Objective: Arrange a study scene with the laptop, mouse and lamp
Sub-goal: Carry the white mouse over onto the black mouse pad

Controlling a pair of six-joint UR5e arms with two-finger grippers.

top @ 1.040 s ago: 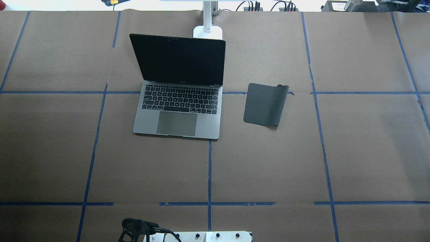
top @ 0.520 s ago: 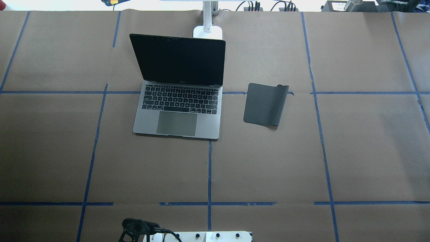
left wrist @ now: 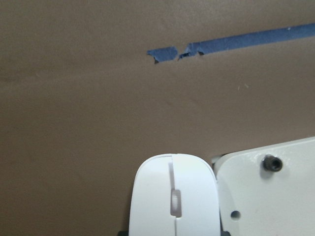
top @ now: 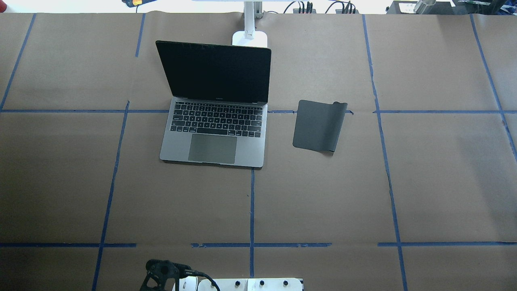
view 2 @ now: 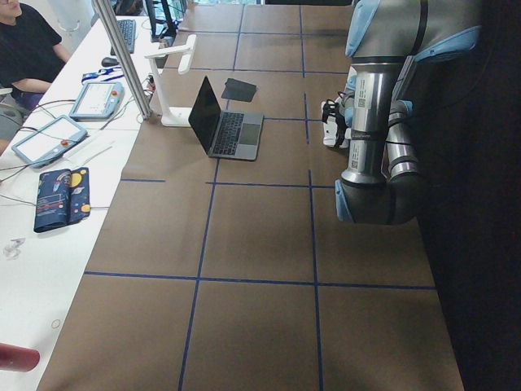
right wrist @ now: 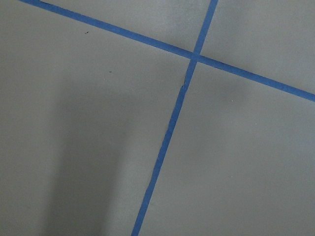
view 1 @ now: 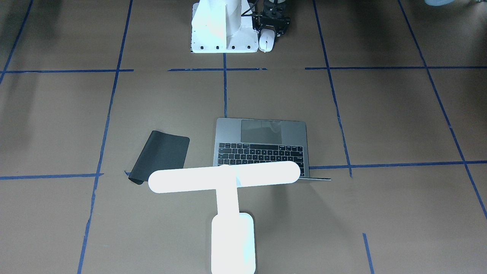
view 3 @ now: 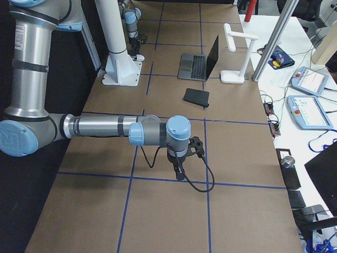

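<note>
- The left gripper (view 1: 271, 29) hangs low at the robot's base with the mouse (left wrist: 173, 196) directly under its wrist camera. Only dark slivers show on either side of the mouse, so you cannot tell whether the jaws are pressing on it or just straddling it.
- The mouse shell is smooth and rounded. If the grip is shallow or off-centre, expect it to squirt out as the jaws close or as the arm lifts.
- The mouse lies just beside the white pedestal (left wrist: 266, 189). A finger on that side has little room and may catch the plate edge, which would twist the mouse.
- The laptop (top: 214, 121) stands open with its screen up, between the mouse and the far side of the table. A low carry line could clip the lid or drop the mouse onto the keys.
- The lamp (view 1: 182, 182) stands unlit behind the laptop, with its bar reaching over the screen's top edge. A high swing near it could knock it.
- The black mat (top: 319, 125) lies to the right of the laptop, apart from it, with one corner curled up. If you set the mouse on the curl, it may tilt or slide.
- The right gripper (view 3: 180, 169) hovers over bare paper, well away from everything. It is open, and its wrist camera shows nothing held.
</note>
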